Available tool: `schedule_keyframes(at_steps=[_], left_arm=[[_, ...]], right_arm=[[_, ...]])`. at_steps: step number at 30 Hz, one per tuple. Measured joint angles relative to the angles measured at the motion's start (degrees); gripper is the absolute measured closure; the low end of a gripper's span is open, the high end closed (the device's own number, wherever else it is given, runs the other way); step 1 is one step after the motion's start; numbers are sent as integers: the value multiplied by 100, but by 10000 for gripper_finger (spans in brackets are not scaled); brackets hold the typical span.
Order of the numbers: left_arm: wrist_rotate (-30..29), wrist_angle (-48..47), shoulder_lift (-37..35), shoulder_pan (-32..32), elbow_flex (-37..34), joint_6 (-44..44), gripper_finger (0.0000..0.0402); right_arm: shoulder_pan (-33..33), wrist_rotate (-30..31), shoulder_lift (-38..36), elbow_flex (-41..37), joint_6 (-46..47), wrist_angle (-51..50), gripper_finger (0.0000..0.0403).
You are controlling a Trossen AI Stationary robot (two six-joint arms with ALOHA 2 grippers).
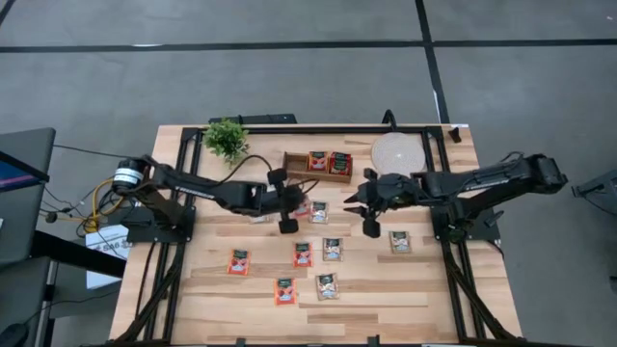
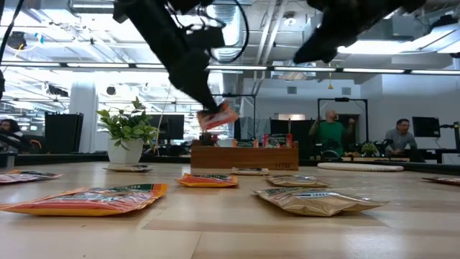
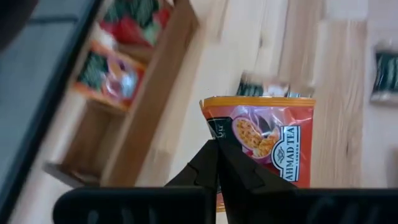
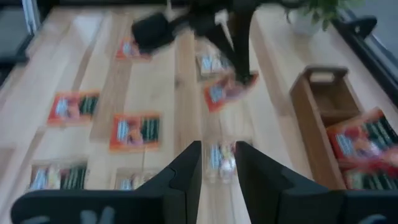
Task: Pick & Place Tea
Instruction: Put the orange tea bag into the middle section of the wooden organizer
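The left gripper (image 3: 217, 163) is clamped on a red-orange tea sachet (image 3: 268, 146), holding it in the air above the table (image 1: 424, 299) just short of the wooden tray (image 1: 307, 175), which already holds two red sachets. To its right, the right gripper (image 4: 217, 163) hovers with fingers apart and empty over the loose sachets (image 1: 328, 253) scattered mid-table.

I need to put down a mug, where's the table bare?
Bare wood lies along the front edge of the table and left of the orange sachet. The middle is crowded with sachets, and the tray and disc fill the back.
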Motion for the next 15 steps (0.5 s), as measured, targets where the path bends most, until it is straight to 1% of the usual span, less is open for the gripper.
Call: schedule_keyframes(at_steps=[3, 6, 9, 13, 15], left_arm=[[-313, 428, 0, -193, 0, 227, 401], [-614, 742, 0, -372, 2, 456, 401], [-866, 908, 0, -519, 4, 614, 401], [-1372, 966, 0, -689, 4, 778, 401], [-1530, 984, 0, -728, 4, 795, 401]], right_arm=[[-111, -100, 386, 0, -129, 297, 310], [-228, -102, 842, 0, -373, 625, 296], [-363, -105, 1211, 63, -520, 926, 270], [-511, -114, 1567, 335, -696, 964, 224], [-559, -128, 1712, 512, -704, 966, 202]])
